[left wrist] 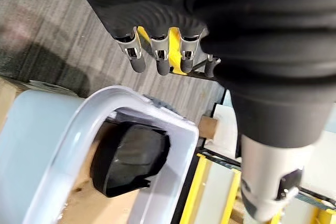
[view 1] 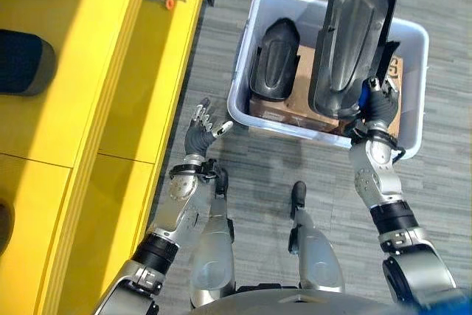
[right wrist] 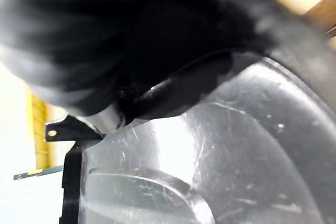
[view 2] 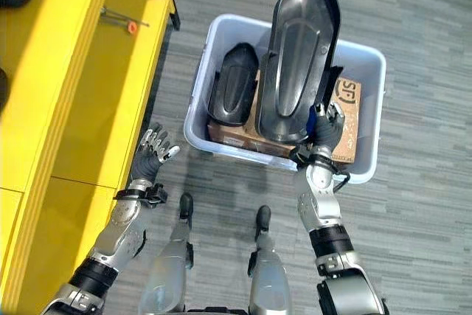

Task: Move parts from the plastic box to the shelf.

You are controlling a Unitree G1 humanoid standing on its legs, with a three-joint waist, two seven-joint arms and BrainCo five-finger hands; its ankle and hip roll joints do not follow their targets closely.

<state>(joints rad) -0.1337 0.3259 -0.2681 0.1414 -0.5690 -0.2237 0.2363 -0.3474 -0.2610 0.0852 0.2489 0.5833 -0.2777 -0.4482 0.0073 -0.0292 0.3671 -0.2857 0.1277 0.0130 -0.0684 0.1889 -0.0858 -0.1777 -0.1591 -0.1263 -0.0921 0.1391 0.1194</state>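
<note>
A large black moulded plastic shell part [view 1: 352,42], long and tapered with a glossy hollow face, is held by its near end in the right hand [view 1: 377,112], whose fingers are curled round the lower edge. The part is raised out of the pale blue-grey plastic box [view 1: 243,112] on the grey carpeted floor and is held above its right half. From this the step in hand is judged to be the lift-out, with the carry to the shelf not yet begun. The part's long axis runs near to far, nearly upright in the grasp, with the rounded narrower end pointing far and up and the broader end down at the hand. A second, smaller black shell part [view 1: 274,58] is left lying in the left half of the box, on a brown cardboard carton [view 1: 284,112]. The left hand [view 1: 200,130] is held just left of the box's near corner, with fingers spread and nothing in it. The yellow shelf [view 1: 110,101] lies along the left. The next move is judged to call for a swing leftward, and the tall part must be kept clear of the box rim and the shelf edge.
</note>
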